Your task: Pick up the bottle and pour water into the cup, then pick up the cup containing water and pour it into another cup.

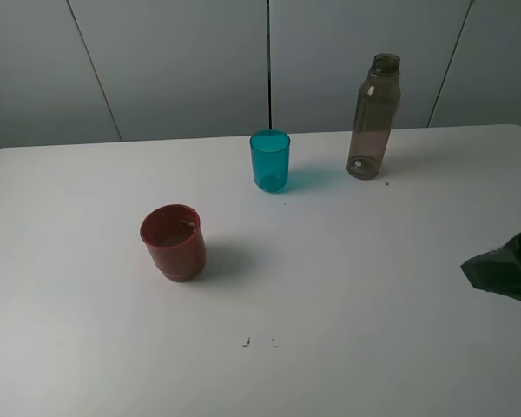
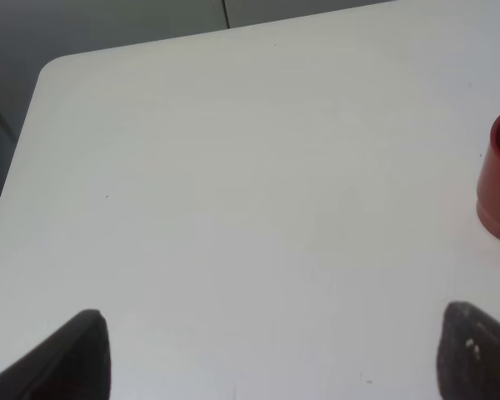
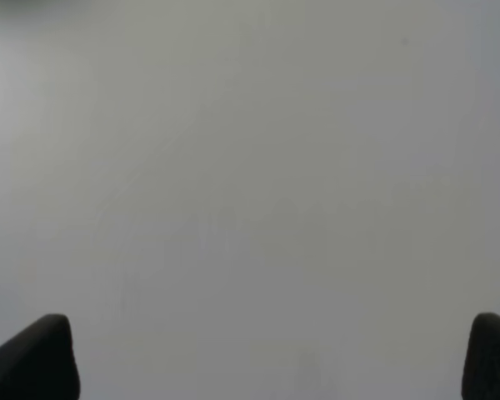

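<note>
The right gripper hangs wide and empty near the table's edge; the left gripper too; another cup stands nearest, the cup farther, the bottle farthest right; approach its body level, squeeze mid-height; white table, grey panelled wall behind.

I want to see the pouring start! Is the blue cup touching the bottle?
Apart. The exterior high view shows bare table between the blue cup and the bottle.
</note>
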Motion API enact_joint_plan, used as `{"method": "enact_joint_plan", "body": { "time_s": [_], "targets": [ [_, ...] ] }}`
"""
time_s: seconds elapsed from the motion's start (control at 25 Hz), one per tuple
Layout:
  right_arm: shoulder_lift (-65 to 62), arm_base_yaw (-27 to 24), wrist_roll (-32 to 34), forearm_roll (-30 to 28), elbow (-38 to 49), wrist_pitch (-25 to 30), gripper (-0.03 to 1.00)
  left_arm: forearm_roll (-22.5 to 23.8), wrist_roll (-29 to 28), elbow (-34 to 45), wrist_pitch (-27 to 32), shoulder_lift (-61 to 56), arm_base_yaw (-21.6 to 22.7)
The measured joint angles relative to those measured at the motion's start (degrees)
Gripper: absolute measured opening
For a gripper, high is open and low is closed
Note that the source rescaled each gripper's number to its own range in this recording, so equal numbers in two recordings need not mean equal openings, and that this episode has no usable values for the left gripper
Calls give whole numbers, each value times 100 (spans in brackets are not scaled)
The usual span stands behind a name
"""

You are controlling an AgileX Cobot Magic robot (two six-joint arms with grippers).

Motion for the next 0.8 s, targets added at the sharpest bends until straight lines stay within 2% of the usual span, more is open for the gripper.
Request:
{"method": "enact_joint_plan", "body": {
  "time_s": [0.2,0.8],
  "targets": [
    [-1228,0,-70,79,366,303,100,0,0,0,0,0,0],
    [-3716,-14,-208,108,472,449,100,0,-21,0,0,0,0]
  ]
}}
